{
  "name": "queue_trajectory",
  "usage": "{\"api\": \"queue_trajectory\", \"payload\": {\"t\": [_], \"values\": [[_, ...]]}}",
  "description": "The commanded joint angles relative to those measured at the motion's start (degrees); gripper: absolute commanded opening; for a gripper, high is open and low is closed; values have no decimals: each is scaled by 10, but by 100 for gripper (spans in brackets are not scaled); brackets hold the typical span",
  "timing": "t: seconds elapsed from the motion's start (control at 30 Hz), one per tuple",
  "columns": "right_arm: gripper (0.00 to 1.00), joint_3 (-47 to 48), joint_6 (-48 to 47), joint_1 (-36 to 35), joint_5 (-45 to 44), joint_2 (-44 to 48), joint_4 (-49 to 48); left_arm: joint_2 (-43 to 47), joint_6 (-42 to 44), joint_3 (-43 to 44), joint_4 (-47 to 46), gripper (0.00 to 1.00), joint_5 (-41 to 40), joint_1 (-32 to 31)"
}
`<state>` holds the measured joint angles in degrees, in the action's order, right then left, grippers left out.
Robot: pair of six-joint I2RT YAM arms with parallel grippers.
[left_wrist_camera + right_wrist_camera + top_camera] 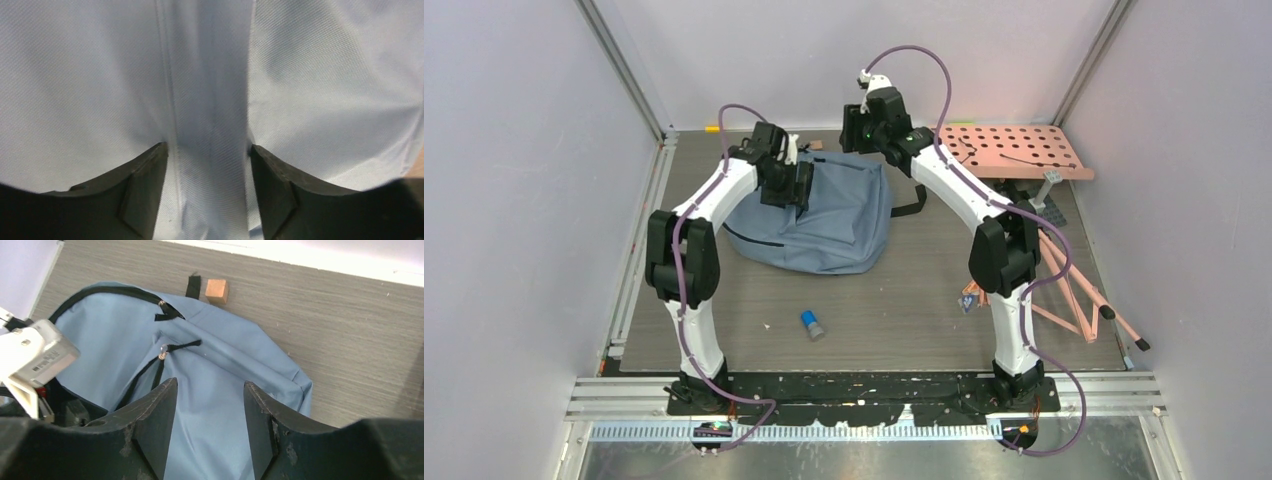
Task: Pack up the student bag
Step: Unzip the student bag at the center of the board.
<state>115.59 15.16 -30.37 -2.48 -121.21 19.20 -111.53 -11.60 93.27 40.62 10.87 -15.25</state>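
Note:
The student bag (829, 222) is a grey-blue backpack lying flat on the middle of the table, far side. My left gripper (801, 188) is down on its left upper part. In the left wrist view its fingers (145, 185) stand apart and press into the bag's fabric (210, 100), with a ridge of cloth between them. My right gripper (856, 124) hovers above the bag's far end. In the right wrist view it (210, 382) is open and empty over the bag (220, 370), near a black zipper pull (163, 351).
A small blue cylinder (812, 324) lies on the table in front of the bag. An orange pegboard (1014, 150) stands at the back right, with wooden sticks (1074, 290) below it. A small wooden block (217, 290) lies beyond the bag.

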Motion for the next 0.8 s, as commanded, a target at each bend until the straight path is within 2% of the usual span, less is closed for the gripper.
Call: {"api": "queue_trajectory", "payload": {"t": [0.0, 0.07, 0.27, 0.4, 0.5, 0.57, 0.77], "values": [[56, -18, 8, -12, -6, 37, 5, 4, 26, 10, 46, 57, -43, 4], [56, -19, 16, -23, -10, 37, 15, 17, 24, -2, 41, 52, -44, 6], [56, -5, 42, -66, -20, 17, 61, 77, -4, -51, 6, 49, -37, 20], [55, 51, 75, -92, -52, -33, 136, 96, -26, -87, -14, 27, -3, 49], [55, 111, 115, -107, -79, -69, 185, 102, -37, -114, -32, 9, 55, 71], [55, 146, 136, -116, -95, -95, 218, 107, -38, -131, -45, 1, 95, 78], [59, 225, 165, -148, -140, -155, 304, 121, -43, -169, -81, 0, 160, 79]]}}
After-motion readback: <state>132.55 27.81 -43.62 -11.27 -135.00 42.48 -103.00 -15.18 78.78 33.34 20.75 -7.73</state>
